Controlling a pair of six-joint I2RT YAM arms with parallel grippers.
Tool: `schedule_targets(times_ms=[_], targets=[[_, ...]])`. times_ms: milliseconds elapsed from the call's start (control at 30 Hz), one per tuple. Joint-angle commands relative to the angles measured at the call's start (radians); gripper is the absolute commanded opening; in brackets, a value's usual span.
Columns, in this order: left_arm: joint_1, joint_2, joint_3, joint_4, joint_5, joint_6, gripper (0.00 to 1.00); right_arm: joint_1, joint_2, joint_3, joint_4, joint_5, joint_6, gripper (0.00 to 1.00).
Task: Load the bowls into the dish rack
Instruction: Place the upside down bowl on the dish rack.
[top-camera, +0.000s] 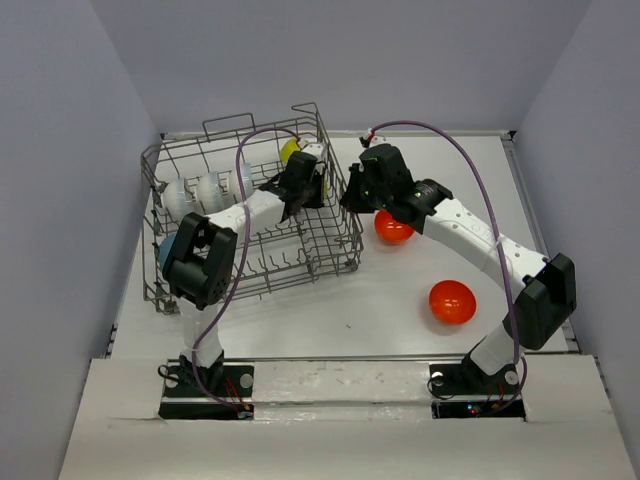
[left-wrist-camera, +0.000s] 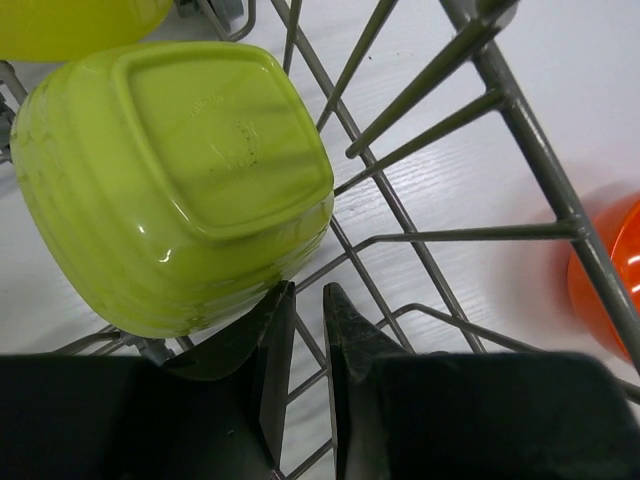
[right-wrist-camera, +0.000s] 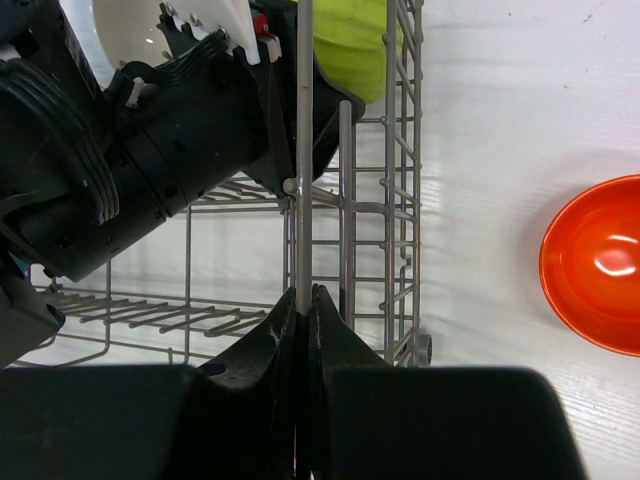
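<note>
Your left hand gapes slightly, empty; your right hand clamps the rack. The orange bowl looks light, slick: take its rim.

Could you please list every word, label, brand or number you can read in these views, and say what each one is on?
No text can be read in any view.
Underside of the yellow-green bowl: faint embossed marks in the middle, too blurred to read.
Dish rack: no lettering shows.
</note>
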Motion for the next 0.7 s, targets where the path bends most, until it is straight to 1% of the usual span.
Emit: schedule_targets(times_ms=[0, 333, 667], targets=[[0.002, 0.008, 0.061, 0.011, -0.041, 0.022, 0.3, 0.004, 0.003, 0.022, -0.023, 0.051, -0.033, 0.01], [0.004, -0.002, 0.056, 0.005, -0.014, 0.03, 0.3, 0.004, 0.0, 0.016, -0.026, 0.058, -0.032, 0.02], [0.005, -0.001, 0.056, 0.001, -0.05, 0.039, 0.31, 0.004, -0.008, 0.013, -0.026, 0.055, -0.032, 0.01]])
